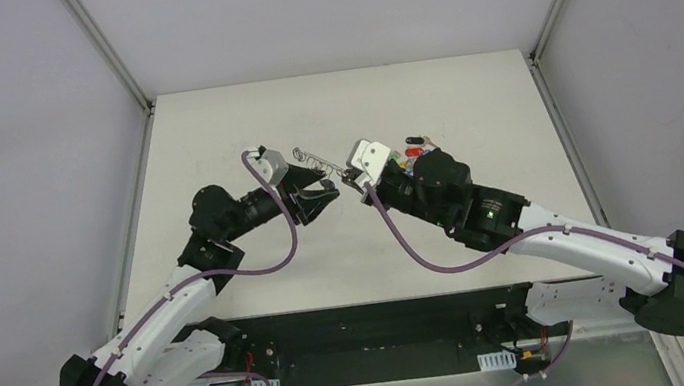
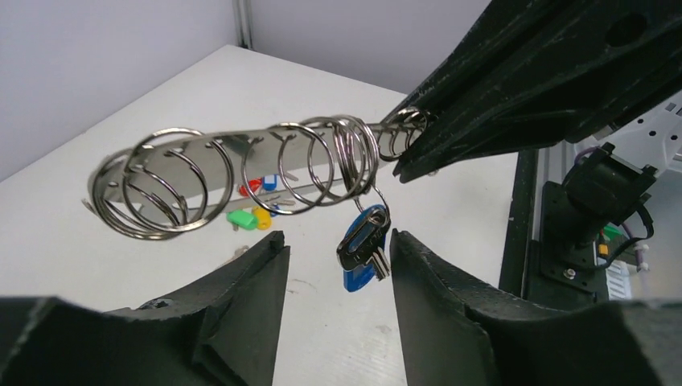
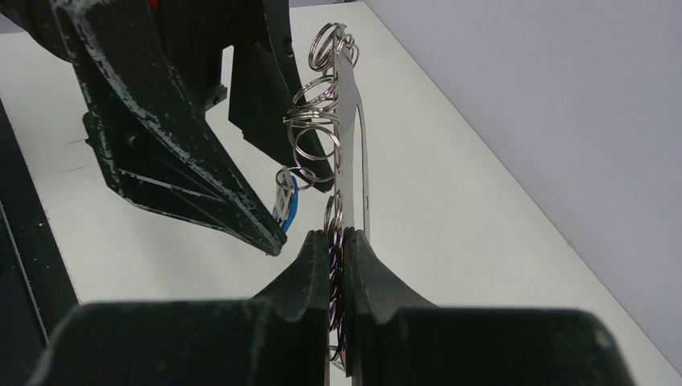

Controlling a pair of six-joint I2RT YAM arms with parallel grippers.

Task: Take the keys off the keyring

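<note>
Above the counter [image 1: 238,127], the keyring [image 2: 241,146] — a flat metal strip strung with wire rings — is held roughly level between my two arms. My right jaws are clamped tight on one end of the strip. Its long axis runs out from them toward the left arm, crossing the left wrist camera from side to side. My left jaws stand wide apart and grip nothing; they sit just under the strip.

A blue-headed key [image 2: 363,249] dangles from a ring close to the clamped end and drops into the gap between the left tips, touching neither as far as I can tell. This is the relation I judge the next move turns on. The key lies between the left jaws and below the strip, so the left arm is the nearer one to pinch it and work it off its ring while the right holds the strip steady. Several coloured keys [image 2: 253,213] lie loose on the counter beyond the strip.
</note>
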